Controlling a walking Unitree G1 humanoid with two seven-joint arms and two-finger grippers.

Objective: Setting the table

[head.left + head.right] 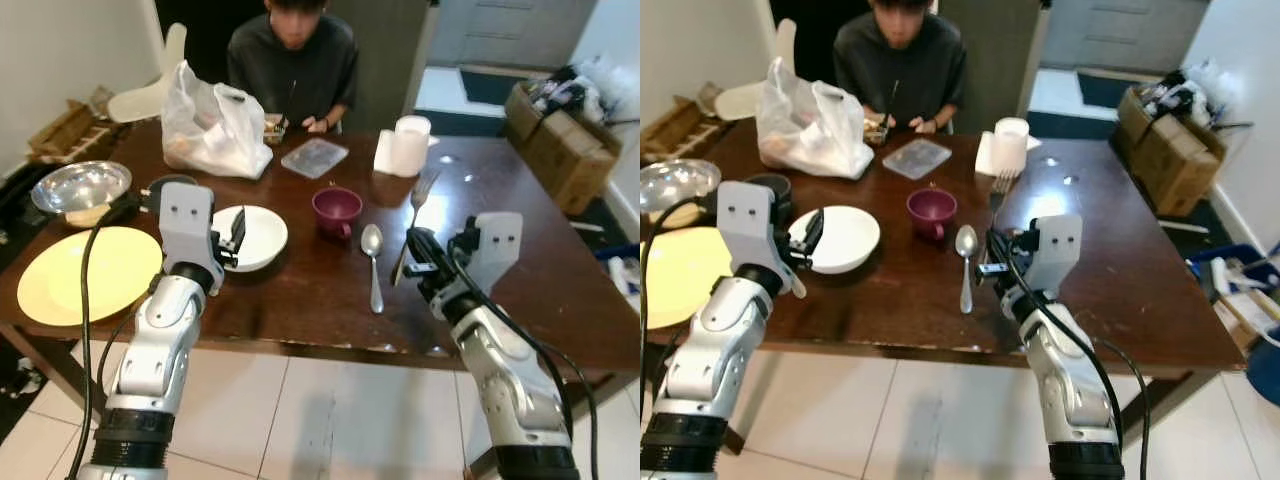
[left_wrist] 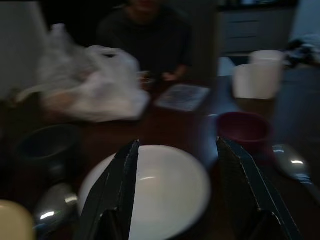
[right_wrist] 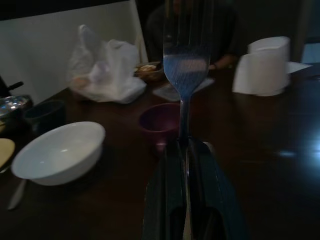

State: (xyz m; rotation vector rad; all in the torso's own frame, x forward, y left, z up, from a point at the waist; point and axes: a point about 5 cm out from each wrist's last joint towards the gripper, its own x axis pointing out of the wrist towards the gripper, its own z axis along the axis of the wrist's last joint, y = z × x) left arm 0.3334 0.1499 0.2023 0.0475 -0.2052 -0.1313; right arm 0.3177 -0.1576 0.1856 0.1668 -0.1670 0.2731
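My left gripper point(image 1: 235, 235) hovers open at the near rim of a white bowl point(image 1: 258, 238); in the left wrist view the bowl point(image 2: 165, 190) lies between the spread fingers point(image 2: 122, 175). My right gripper point(image 1: 415, 262) is shut on the handle of a fork point(image 1: 418, 205), whose tines point toward the far side of the table and, in the right wrist view, stand above the jaws point(image 3: 186, 65). A purple cup point(image 1: 337, 210) and a spoon point(image 1: 373, 262) lie between the two grippers. A yellow plate point(image 1: 85, 272) sits at the near left.
A person point(image 1: 295, 60) sits at the far side of the dark wooden table point(image 1: 520, 300). A white plastic bag point(image 1: 213, 125), a clear lid point(image 1: 314, 157), a roll of white paper towel, a dark bowl point(image 1: 165, 185) and a metal bowl point(image 1: 80, 185) stand further back. A cardboard box point(image 1: 560, 140) is off to the right.
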